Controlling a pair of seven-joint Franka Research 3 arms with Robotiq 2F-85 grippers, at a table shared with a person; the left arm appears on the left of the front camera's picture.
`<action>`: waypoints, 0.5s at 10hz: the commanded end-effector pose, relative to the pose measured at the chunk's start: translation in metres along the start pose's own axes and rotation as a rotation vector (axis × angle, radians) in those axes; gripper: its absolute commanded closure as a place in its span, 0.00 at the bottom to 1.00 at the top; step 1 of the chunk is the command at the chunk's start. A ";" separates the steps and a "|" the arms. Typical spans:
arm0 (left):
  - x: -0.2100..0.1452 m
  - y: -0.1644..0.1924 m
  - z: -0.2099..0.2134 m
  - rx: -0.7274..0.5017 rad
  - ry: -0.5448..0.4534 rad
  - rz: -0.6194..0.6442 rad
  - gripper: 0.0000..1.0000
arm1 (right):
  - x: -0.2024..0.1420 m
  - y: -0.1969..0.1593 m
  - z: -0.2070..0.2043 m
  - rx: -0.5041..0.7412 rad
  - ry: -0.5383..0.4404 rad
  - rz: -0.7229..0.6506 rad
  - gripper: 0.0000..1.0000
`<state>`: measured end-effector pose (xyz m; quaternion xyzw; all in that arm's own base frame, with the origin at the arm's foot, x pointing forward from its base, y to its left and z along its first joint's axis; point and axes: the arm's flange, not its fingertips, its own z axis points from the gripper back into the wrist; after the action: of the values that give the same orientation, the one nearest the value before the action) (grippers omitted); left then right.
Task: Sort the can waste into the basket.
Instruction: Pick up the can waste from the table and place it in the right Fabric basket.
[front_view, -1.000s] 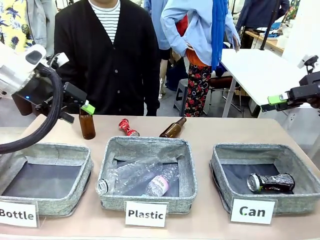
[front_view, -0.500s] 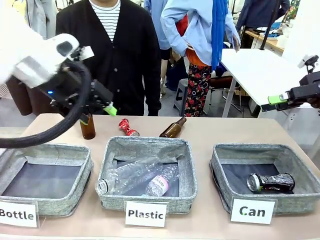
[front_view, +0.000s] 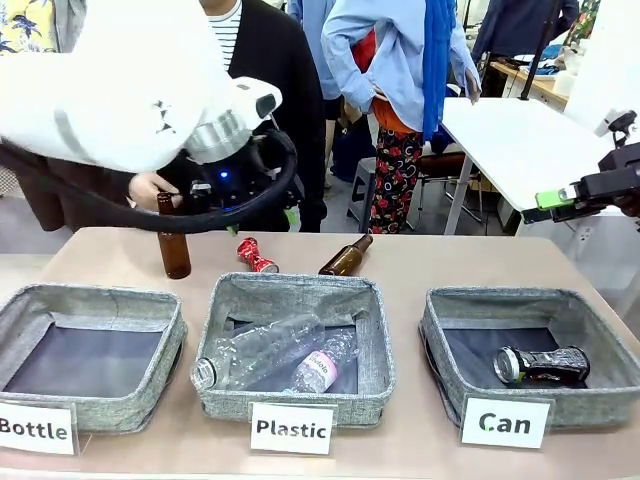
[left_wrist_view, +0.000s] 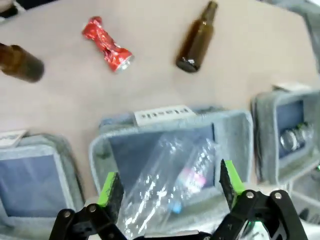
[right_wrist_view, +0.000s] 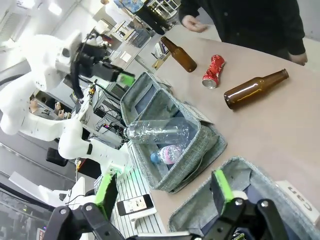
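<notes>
The left tool (left_wrist_view: 169, 182) is held open and empty above the Plastic basket (left_wrist_view: 242, 135), with the crushed red can (left_wrist_view: 107, 44) lying on the table (left_wrist_view: 150, 85) just beyond it, its long axis slanted to the line between the pads (left_wrist_view: 109, 189). The right tool (right_wrist_view: 162, 192), likewise open, is judged farther off, over by the Can basket (front_view: 440, 330) where the black can (front_view: 542, 365) lies

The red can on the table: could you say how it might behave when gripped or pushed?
The red can lies on its side with a pinched waist, so a push would probably wobble it rather than roll it straight. Its crumpled metal looks light and may dent further.
</notes>
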<state>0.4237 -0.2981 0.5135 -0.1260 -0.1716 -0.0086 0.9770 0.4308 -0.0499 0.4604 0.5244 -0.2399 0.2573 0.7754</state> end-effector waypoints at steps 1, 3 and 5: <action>0.000 -0.001 0.023 -0.118 0.154 -0.066 0.00 | -0.001 0.001 0.002 0.004 0.006 0.020 0.00; -0.064 0.041 0.121 -0.356 0.202 -0.339 0.00 | -0.001 0.001 0.002 0.004 0.006 0.020 0.00; -0.103 0.114 0.219 -0.335 0.181 -0.394 0.00 | -0.001 0.001 0.002 0.004 0.006 0.020 0.00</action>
<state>0.2923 -0.2201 0.6314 -0.2814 -0.0936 -0.2446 0.9232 0.4307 -0.0506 0.4605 0.5244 -0.2403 0.2569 0.7754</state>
